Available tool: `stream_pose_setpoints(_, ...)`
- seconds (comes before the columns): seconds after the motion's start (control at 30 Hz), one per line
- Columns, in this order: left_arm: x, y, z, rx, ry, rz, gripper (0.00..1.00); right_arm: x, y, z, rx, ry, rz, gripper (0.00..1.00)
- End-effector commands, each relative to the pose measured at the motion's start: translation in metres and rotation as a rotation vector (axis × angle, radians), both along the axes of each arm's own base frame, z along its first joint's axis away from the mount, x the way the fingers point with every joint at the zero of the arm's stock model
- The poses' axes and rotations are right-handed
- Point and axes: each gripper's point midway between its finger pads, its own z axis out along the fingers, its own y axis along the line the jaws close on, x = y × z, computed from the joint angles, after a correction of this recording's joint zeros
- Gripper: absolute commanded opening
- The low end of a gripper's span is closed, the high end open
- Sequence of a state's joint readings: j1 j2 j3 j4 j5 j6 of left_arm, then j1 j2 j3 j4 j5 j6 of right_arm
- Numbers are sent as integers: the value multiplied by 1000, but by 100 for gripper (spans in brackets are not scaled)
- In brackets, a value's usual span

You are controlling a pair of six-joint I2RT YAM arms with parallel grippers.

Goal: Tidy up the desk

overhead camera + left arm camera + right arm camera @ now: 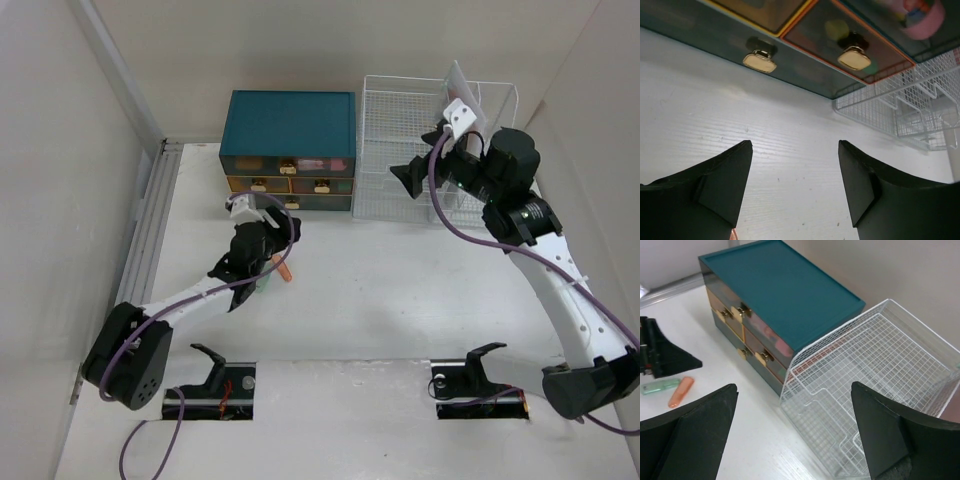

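The desk spreads white and plain from the arm bases out to the teal drawer box, which stands at its far side close to the wall. A ribbed metal rail runs along the desk's edge to the left of the box. Well in front of the box, at the near edge, a black bracket sits at each of two cut-outs.

Closer to the box, a small orange stick and a pale green piece lie just beside each other on the desk. The left gripper hovers low right by them, between them and the box. It points at the drawers with its jaws apart and nothing between them. The orange stick's tip shows at the foot of the left wrist view, beside one finger. Only bare desk lies between this gripper and the box.

The box's tinted drawer fronts carry brass knobs, and the drawers look closed. A pink round shape shows through one front towards the box's right end.

A white wire rack stands hard against the right side of the box; whether they touch I cannot tell. The right gripper hangs above the rack, to the right of the box. Its jaws are spread wide and hold nothing. In the top view its arm covers part of the rack's right half.
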State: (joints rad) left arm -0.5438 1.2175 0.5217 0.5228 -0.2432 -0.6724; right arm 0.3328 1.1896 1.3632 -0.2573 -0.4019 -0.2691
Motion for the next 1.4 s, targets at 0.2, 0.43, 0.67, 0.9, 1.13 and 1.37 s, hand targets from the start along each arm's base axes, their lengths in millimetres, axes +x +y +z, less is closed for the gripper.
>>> stream_pose_setpoints(0.2,24,8,-14,-221,-66,-74,68,-13,4,8,98,0,85,100)
stream_pose_setpoints(0.43,49,11,-24,-197,-85,-74,67,-8,8,-4,93,20,104,100)
stream_pose_setpoints(0.67,71,10,-40,-193,-62,-39,67,-4,7,-14,89,39,103,100)
stream_pose_setpoints(0.9,86,8,-54,-268,-36,17,66,-4,9,-21,87,50,111,100)
stream_pose_setpoints(1.13,105,11,-59,-277,-45,50,64,-2,6,-23,87,50,102,100)
stream_pose_setpoints(1.37,119,14,-64,-282,-29,64,64,1,6,-31,77,61,102,100)
